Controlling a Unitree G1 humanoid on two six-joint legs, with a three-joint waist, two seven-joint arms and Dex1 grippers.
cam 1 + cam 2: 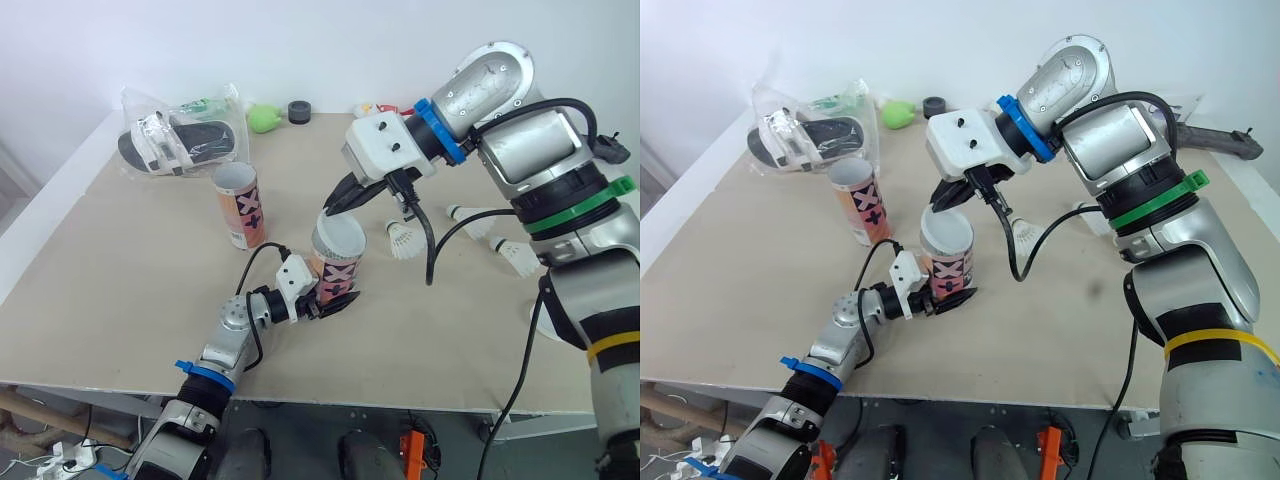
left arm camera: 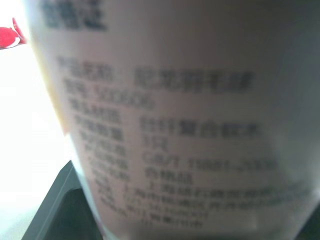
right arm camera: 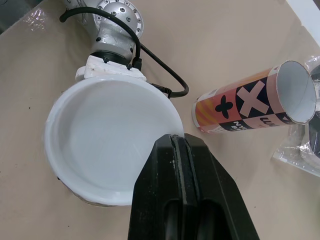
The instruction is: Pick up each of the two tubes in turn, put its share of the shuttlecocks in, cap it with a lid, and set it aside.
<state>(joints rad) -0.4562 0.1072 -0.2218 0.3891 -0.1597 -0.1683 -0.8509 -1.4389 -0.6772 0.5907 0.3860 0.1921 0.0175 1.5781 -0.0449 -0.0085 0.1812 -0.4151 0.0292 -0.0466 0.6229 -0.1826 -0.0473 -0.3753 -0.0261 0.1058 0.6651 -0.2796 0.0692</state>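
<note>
Orange tube (image 1: 336,272) upright, long axis vertical, gripped by left tool (image 1: 334,298); right tool (image 3: 176,144) clenched on its lid (image 3: 107,135).

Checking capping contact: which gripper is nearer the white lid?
Right. The right gripper is at the rim of the white lid, from above; the left gripper clamps the tube lower down.

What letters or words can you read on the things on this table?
"X": big white letter on the standing orange-and-black cardboard tube, beside a black plus-like sign.
"X": the same letter on the matching lidded tube gripped by the left hand.
Rows of small print on that gripped tube: too blurred to read.
</note>
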